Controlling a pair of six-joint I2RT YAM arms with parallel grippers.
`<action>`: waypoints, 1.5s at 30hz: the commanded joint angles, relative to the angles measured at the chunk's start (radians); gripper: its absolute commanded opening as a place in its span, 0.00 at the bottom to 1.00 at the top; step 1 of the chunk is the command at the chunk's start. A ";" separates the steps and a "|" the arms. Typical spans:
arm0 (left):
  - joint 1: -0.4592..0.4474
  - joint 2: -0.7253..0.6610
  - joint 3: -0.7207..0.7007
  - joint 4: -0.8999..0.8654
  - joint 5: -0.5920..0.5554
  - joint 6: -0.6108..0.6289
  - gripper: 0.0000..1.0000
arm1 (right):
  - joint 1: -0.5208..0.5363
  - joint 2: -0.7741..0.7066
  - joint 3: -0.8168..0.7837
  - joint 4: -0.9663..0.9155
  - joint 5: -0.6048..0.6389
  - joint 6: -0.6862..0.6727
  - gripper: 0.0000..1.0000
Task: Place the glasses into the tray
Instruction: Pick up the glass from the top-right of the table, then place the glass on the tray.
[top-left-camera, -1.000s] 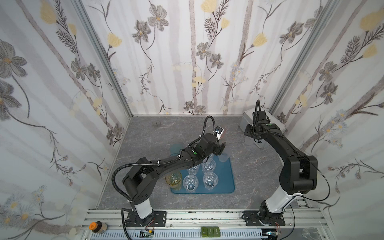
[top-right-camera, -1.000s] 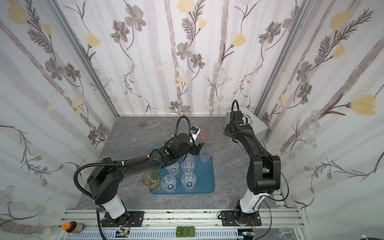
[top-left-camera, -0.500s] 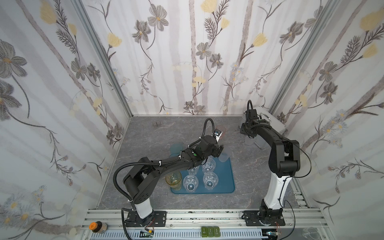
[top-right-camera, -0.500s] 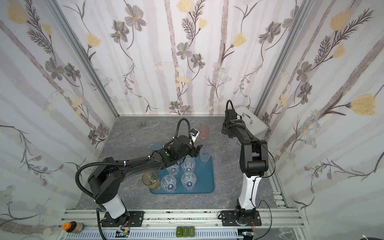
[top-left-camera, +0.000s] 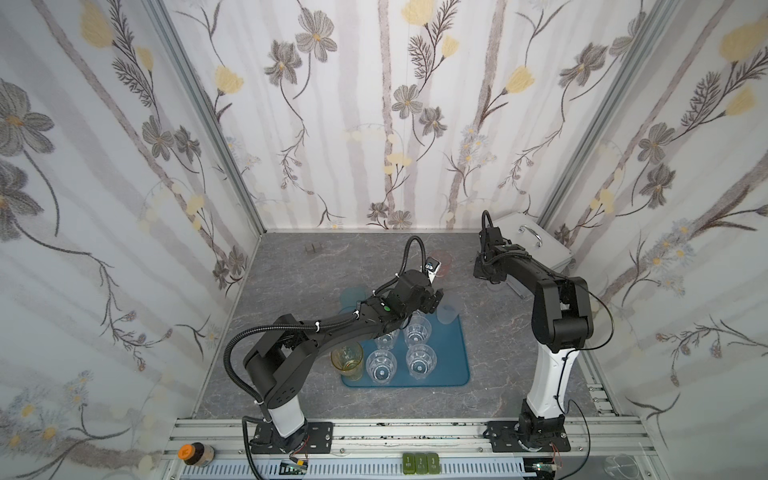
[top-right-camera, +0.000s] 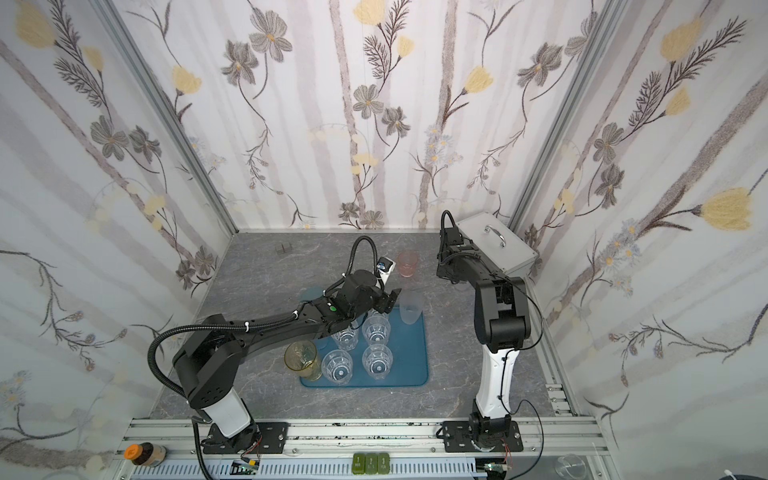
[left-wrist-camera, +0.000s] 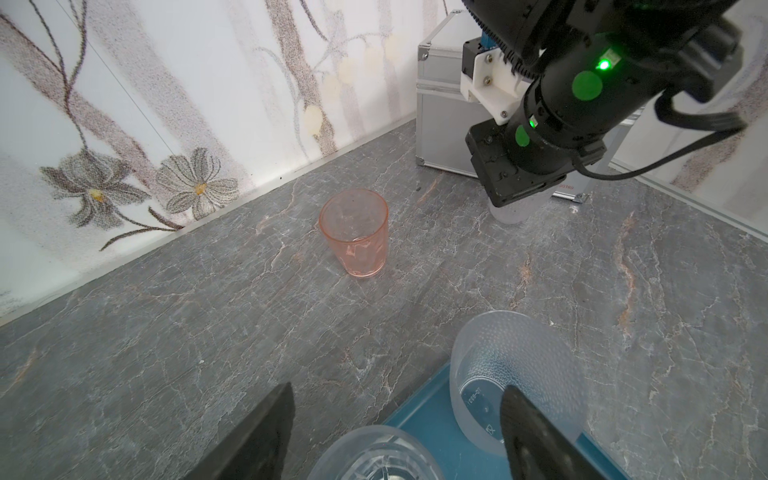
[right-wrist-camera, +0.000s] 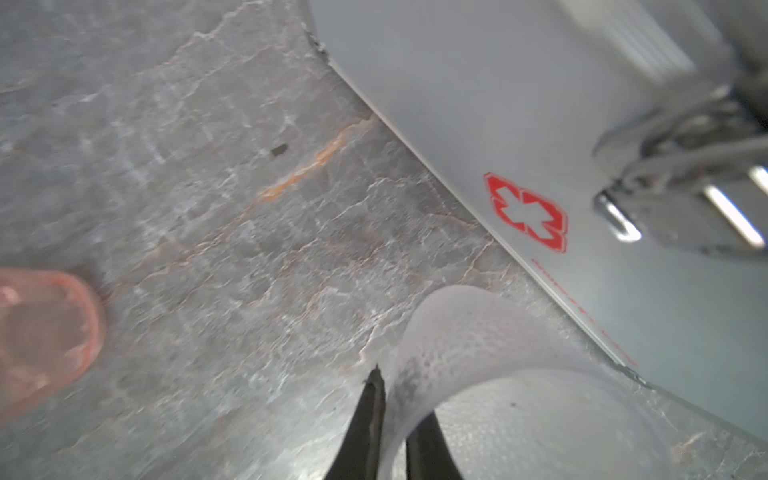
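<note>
The teal tray (top-left-camera: 453, 365) lies mid-table and holds several clear faceted glasses (top-left-camera: 420, 361). A frosted glass (top-left-camera: 448, 313) stands at its far right corner and an amber one (top-left-camera: 347, 360) at its left edge. A light blue glass (top-left-camera: 351, 297) peeks out behind my left arm. My left gripper (left-wrist-camera: 399, 432) hangs open over the tray's far edge, between a clear glass (left-wrist-camera: 374, 453) and the frosted glass (left-wrist-camera: 515, 365). A pink glass (left-wrist-camera: 355, 232) stands beyond on the table. My right gripper (right-wrist-camera: 395, 415) is shut on the wall of another frosted glass (right-wrist-camera: 498, 353) beside the case.
The silver metal case (top-left-camera: 536, 245) with a handle fills the back right corner, right behind my right gripper (top-left-camera: 484, 274). Two small dark blocks (top-left-camera: 311, 248) sit by the back wall. An orange-capped bottle (top-left-camera: 193, 453) and green buttons (top-left-camera: 420, 462) are on the front rail.
My right arm swung left from over the case, came down beside it, and its jaws closed on the frosted glass's wall. The left arm barely shifted.
</note>
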 joint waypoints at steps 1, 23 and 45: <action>0.002 -0.018 -0.007 0.010 -0.019 0.004 0.80 | 0.035 -0.078 -0.040 0.015 0.025 -0.004 0.09; 0.097 -0.247 -0.229 0.014 -0.052 -0.076 0.81 | 0.589 -0.659 -0.557 -0.106 -0.059 0.352 0.11; 0.103 -0.229 -0.232 0.016 -0.058 -0.063 0.81 | 0.620 -0.425 -0.517 -0.029 -0.155 0.252 0.18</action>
